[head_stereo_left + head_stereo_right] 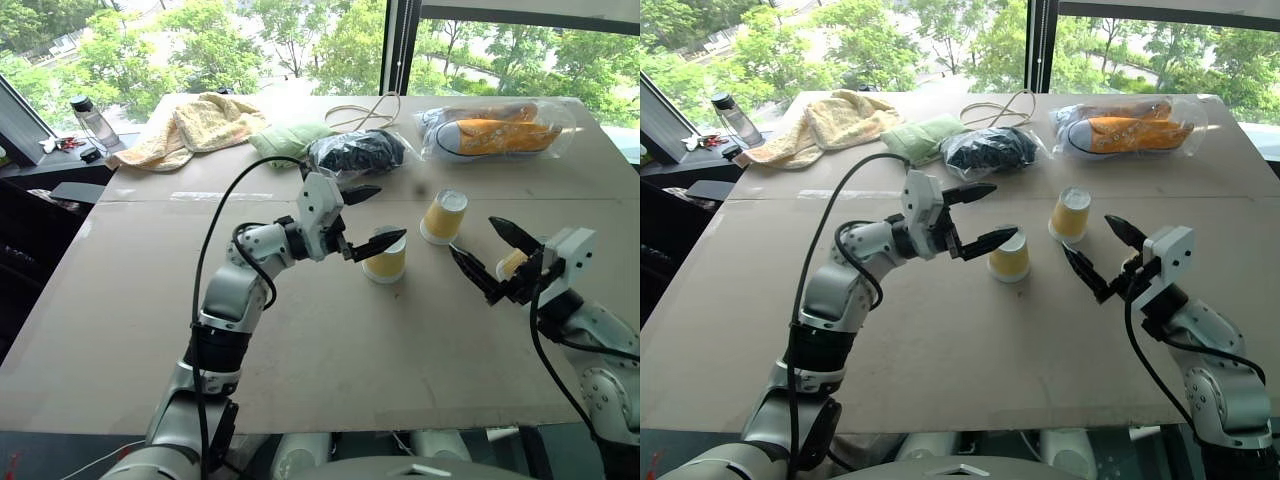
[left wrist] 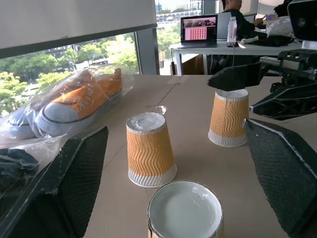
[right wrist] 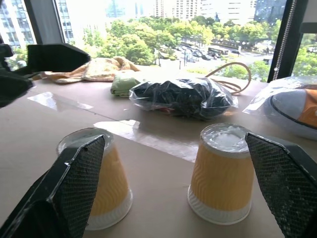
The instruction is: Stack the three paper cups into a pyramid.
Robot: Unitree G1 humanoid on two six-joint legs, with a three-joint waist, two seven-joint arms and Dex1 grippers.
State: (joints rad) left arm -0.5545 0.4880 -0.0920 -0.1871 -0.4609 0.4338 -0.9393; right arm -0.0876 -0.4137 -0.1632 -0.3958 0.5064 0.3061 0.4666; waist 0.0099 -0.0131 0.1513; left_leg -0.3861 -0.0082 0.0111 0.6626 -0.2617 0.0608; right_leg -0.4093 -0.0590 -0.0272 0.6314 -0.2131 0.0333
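Three upside-down paper cups (image 2: 150, 148) stand apart on the cardboard tabletop (image 1: 300, 340) — none stacked. Left gripper (image 1: 372, 216) hovers over one cup, jaws released; right gripper (image 1: 492, 252) — jaws released too — holds nothing.

Cardboard-covered table (image 1: 330, 340) before large windows (image 1: 250, 40), green trees (image 1: 840, 40) outside.

Three paper cups were counted on the table (image 1: 300, 340), all upside down: one (image 1: 386, 262) mid-table, one (image 1: 444, 216) farther back, one (image 1: 511, 264) to the right. Two bagged items: orange sneakers (image 1: 495, 132), one dark bundle (image 1: 355, 152). Two cloths: yellow (image 1: 190, 128), green (image 1: 290, 138).
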